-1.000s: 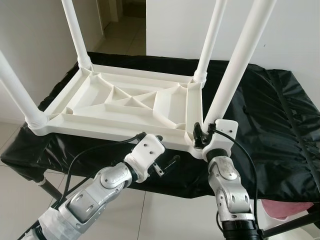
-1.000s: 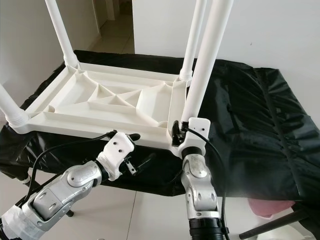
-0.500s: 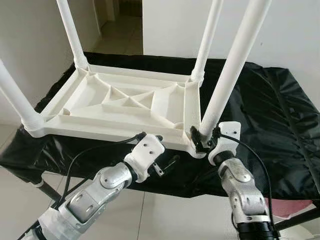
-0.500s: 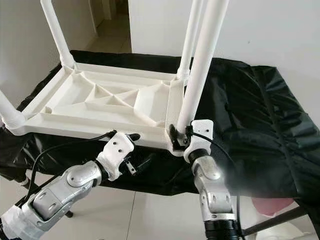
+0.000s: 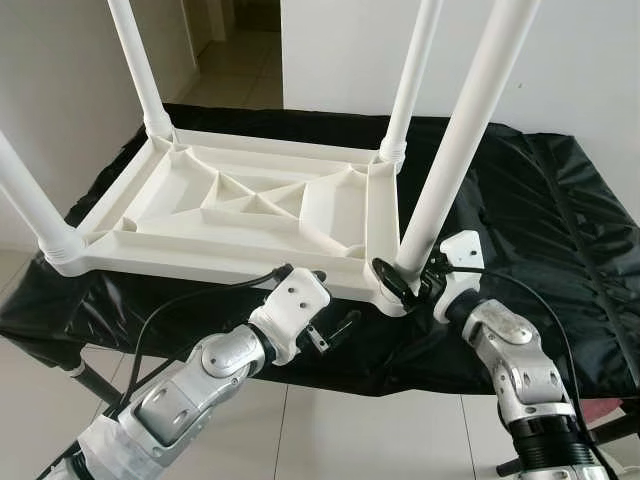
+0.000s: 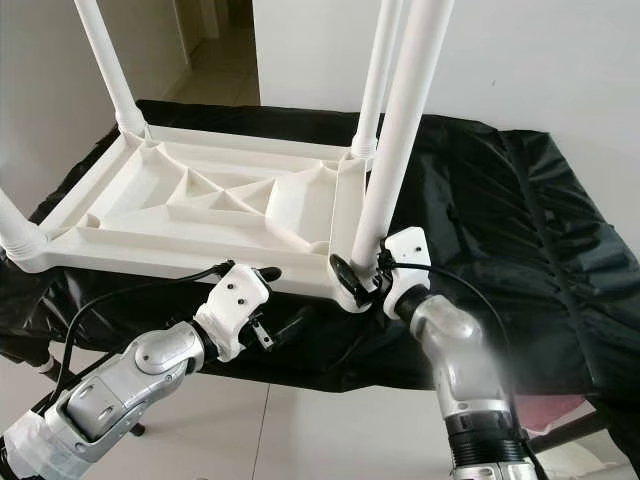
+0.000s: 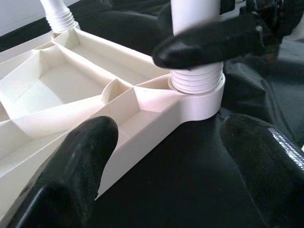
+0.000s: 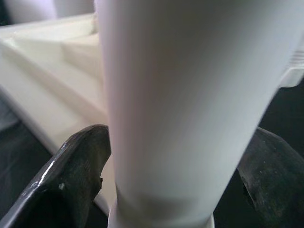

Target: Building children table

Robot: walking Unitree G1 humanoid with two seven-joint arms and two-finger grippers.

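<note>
A white plastic children's table (image 5: 250, 215) lies upside down on a black-covered surface (image 5: 540, 220), with its legs pointing up. My right gripper (image 5: 400, 283) is shut on the base of the near right leg (image 5: 460, 140), just above its threaded socket (image 7: 197, 83). In the right wrist view the leg (image 8: 190, 95) stands between both fingers (image 8: 71, 175). My left gripper (image 5: 333, 298) is open, just in front of and below the table's near edge. Its fingers (image 7: 71, 175) point at the same corner socket, with nothing between them.
The black cover hangs over the front edge on a stand with dark legs (image 5: 90, 375). A doorway (image 5: 240, 50) opens at the back left, beside white walls. Something pink (image 5: 610, 415) lies on the tiled floor at the lower right.
My right forearm has swung out to the right while its gripper stayed at the base of the near right leg, its wrist turning around it. The left arm has not moved.
</note>
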